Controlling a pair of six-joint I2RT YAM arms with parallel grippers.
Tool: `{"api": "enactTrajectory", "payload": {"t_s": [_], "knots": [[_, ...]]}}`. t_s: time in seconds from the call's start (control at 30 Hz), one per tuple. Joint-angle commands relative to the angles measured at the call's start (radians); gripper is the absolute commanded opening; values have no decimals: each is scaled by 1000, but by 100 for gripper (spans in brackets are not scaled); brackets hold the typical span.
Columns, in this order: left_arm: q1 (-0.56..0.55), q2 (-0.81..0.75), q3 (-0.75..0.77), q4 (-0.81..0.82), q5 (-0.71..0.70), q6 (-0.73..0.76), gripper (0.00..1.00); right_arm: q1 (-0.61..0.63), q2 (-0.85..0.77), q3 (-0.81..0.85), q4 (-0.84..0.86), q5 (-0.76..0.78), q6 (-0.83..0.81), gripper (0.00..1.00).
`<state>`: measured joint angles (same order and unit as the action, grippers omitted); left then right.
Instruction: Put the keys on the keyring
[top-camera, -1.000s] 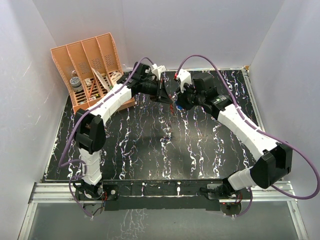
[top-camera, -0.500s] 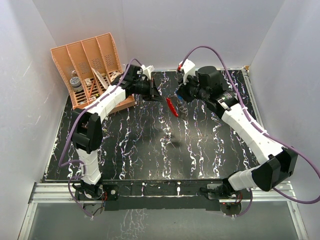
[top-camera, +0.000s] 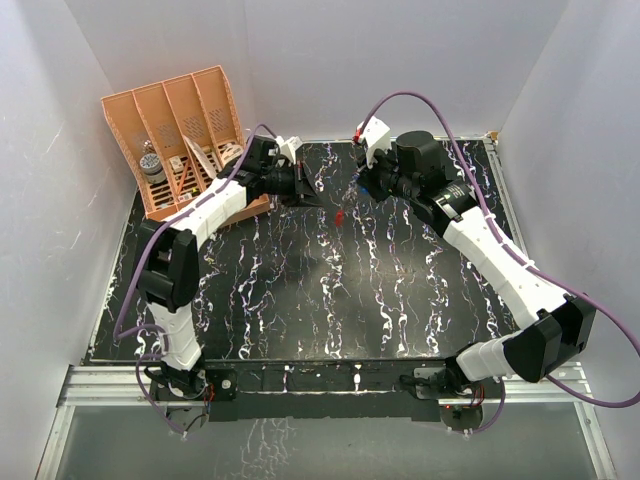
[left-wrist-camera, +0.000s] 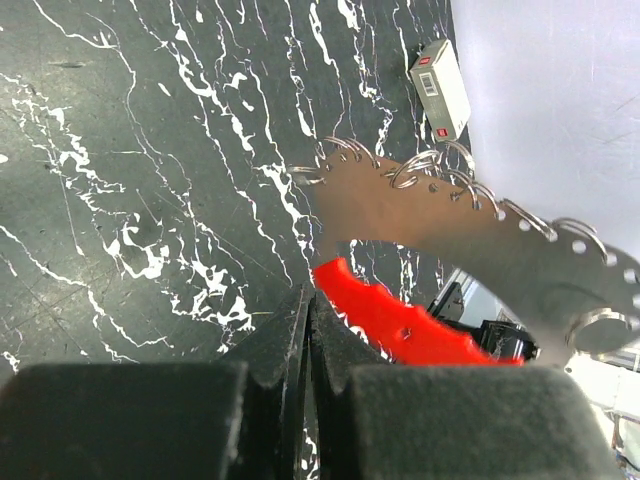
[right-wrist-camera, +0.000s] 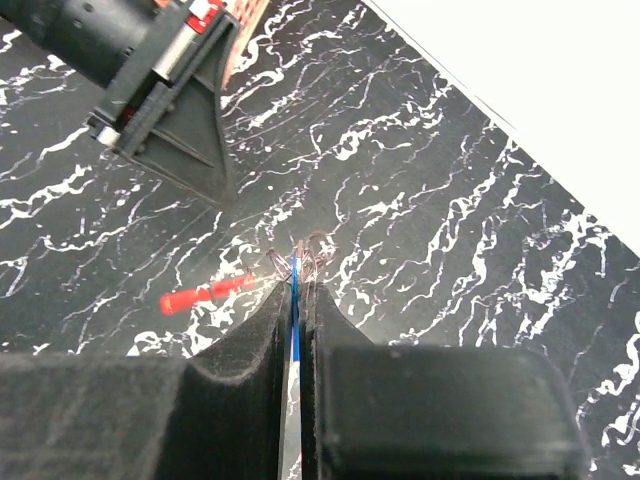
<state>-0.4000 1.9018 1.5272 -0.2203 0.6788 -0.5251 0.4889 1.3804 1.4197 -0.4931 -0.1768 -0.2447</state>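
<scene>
The keyring (top-camera: 341, 216) is a loop with a red side (left-wrist-camera: 390, 322) and a pale metal side (left-wrist-camera: 470, 220) that carries several small wire rings. It hangs in the air between my two grippers, and shows edge-on in the right wrist view (right-wrist-camera: 205, 293). My right gripper (right-wrist-camera: 298, 285) is shut on the blue-headed key (right-wrist-camera: 295, 272), seen edge-on, with wire rings bunched at its tip. It also shows in the top view (top-camera: 362, 190). My left gripper (left-wrist-camera: 308, 298) is shut, with nothing seen between its jaws. It sits just left of the loop (top-camera: 312, 192).
An orange slotted organizer (top-camera: 180, 130) holding small items stands at the back left, close behind the left arm. A small white box with red marks (left-wrist-camera: 440, 85) lies by the right wall. The black marbled mat (top-camera: 300, 300) covers the table.
The grippers were together at the loop. My left gripper has drawn back left. My right gripper has lifted, and the loop has swung edge-on below it.
</scene>
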Motion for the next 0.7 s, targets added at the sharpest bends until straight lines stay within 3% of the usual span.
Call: {"api": "enactTrajectory", "payload": {"t_s": [0.0,0.67], "knots": [[19,-95,-22,37,4,-25,0,3,-44,51,58,72,-69,0],[39,-168,-124,106,0,-50,0,107,-135,-159,315,450,-514,0]]}}
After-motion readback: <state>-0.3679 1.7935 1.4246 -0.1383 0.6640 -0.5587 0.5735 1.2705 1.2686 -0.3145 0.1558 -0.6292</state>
